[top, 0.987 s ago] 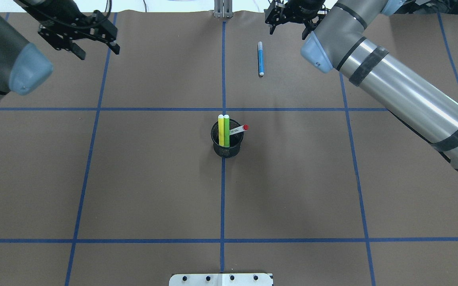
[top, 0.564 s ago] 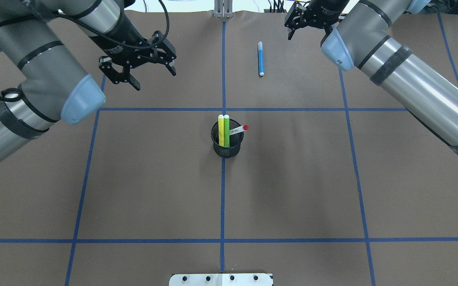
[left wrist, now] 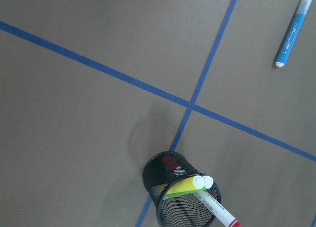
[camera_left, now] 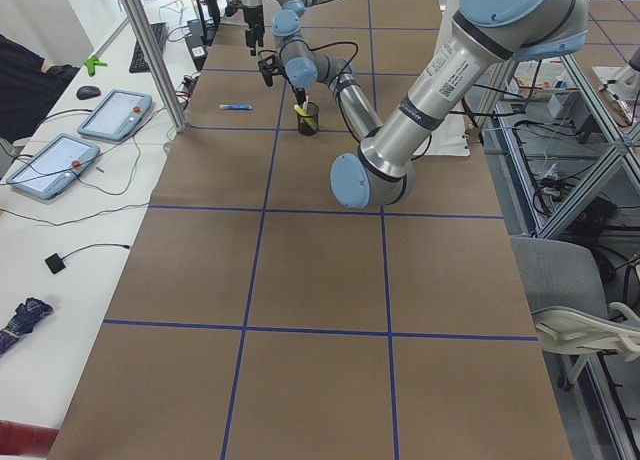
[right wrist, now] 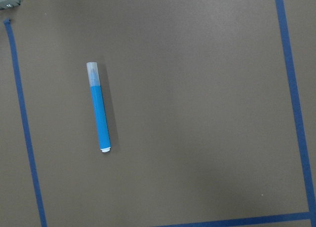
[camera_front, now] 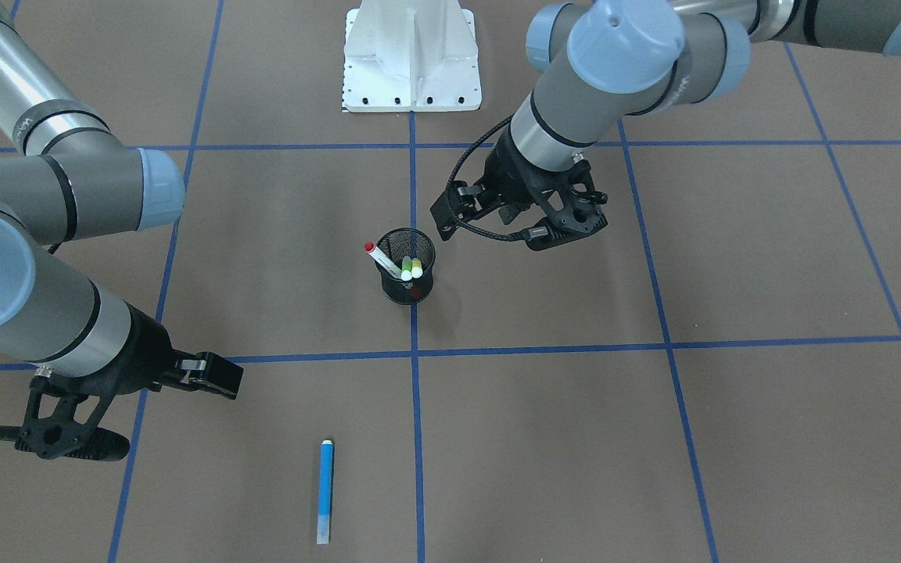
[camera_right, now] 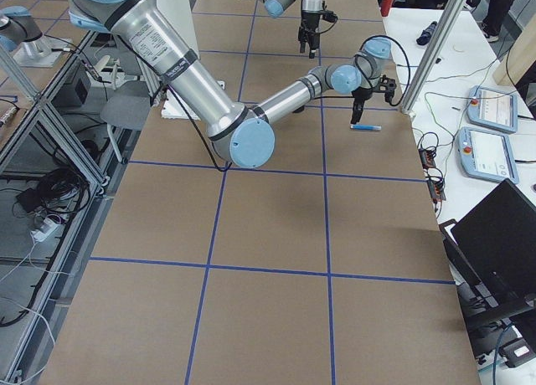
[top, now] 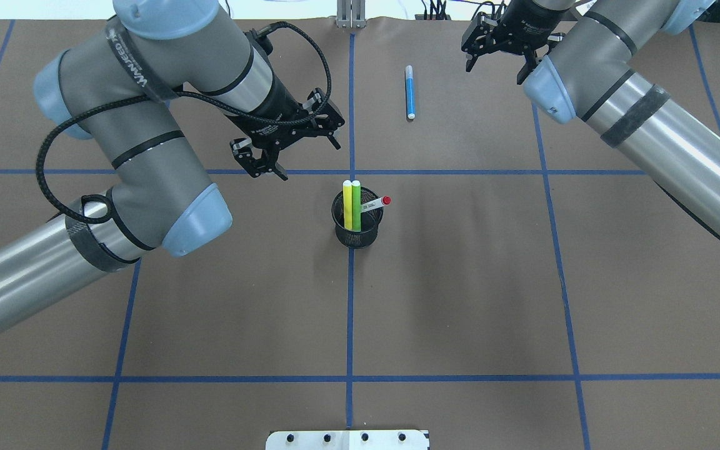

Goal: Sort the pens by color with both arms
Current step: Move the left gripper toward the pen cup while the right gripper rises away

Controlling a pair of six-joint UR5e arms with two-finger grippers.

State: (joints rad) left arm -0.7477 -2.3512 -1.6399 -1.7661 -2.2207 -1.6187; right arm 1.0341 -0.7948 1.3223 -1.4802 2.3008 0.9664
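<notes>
The blue pen (top: 409,92) lies flat on the far right part of the table; it also shows in the front view (camera_front: 325,491) and in both wrist views (left wrist: 293,32) (right wrist: 99,111). The yellow pen (top: 347,205), the green pen (top: 356,205) and the white pen with the red cap (top: 375,204) stand in a black mesh cup (top: 357,239) at the centre. My left gripper (top: 307,159) is open and empty, just beyond and left of the cup. My right gripper (top: 494,70) is open and empty, to the right of the blue pen.
Blue tape lines divide the brown table cover into squares. The white pedestal base (camera_front: 411,55) stands at the robot's edge of the table. A metal post (top: 350,12) stands at the far edge on the centre line.
My left arm has swung in from the far left corner to just beside the cup. My right gripper has drifted right, away from the blue pen. The pens have not moved.
</notes>
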